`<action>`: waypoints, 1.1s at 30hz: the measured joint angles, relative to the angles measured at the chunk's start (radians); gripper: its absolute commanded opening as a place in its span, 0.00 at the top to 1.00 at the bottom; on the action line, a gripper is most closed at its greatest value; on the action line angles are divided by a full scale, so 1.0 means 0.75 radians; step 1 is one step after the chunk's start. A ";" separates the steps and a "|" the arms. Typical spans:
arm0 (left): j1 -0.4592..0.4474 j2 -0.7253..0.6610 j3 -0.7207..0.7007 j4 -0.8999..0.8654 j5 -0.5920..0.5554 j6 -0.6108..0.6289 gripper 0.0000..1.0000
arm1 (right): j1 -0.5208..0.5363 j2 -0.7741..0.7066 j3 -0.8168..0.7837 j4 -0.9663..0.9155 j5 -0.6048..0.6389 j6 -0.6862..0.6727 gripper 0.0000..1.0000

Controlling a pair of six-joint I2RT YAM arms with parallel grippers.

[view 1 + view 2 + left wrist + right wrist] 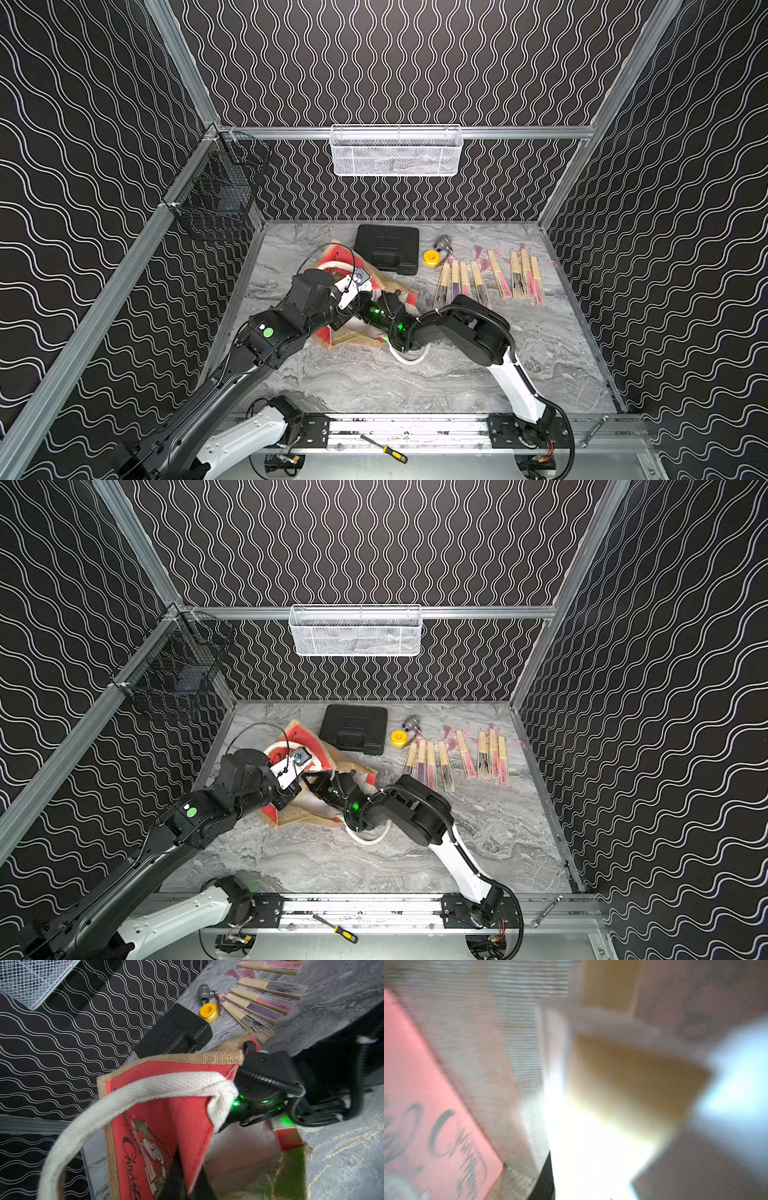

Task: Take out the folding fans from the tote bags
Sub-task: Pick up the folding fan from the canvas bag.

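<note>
The tote bag [361,337] [309,817] lies tipped on the marble table, left of centre, with its mouth towards my arms. My left gripper [189,1159] is shut on the edge of its red printed panel [158,1109], one black finger on each side. The white handle [145,1088] loops across that view. My right gripper [591,1184] reaches inside the bag; its fingertips are hidden in both top views. The blurred right wrist view shows a pale bamboo folding fan [633,1076] right at the jaws. Several folding fans [490,278] [457,758] [261,1005] lie in a row at the back right.
A flat black case [386,249] sits behind the bag, with a yellow tape roll [431,257] and a metal valve [444,243] beside it. A white mesh basket [397,151] and a black wire basket [216,195] hang on the walls. A screwdriver [384,449] lies on the front rail.
</note>
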 measured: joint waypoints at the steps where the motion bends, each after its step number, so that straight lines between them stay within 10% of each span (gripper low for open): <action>1: 0.000 0.009 0.011 0.000 -0.018 -0.014 1.00 | 0.007 -0.028 -0.033 0.001 0.001 -0.014 0.88; 33: 0.001 0.073 0.199 -0.159 -0.262 -0.093 1.00 | 0.293 -0.619 -0.629 0.157 0.336 -1.384 0.87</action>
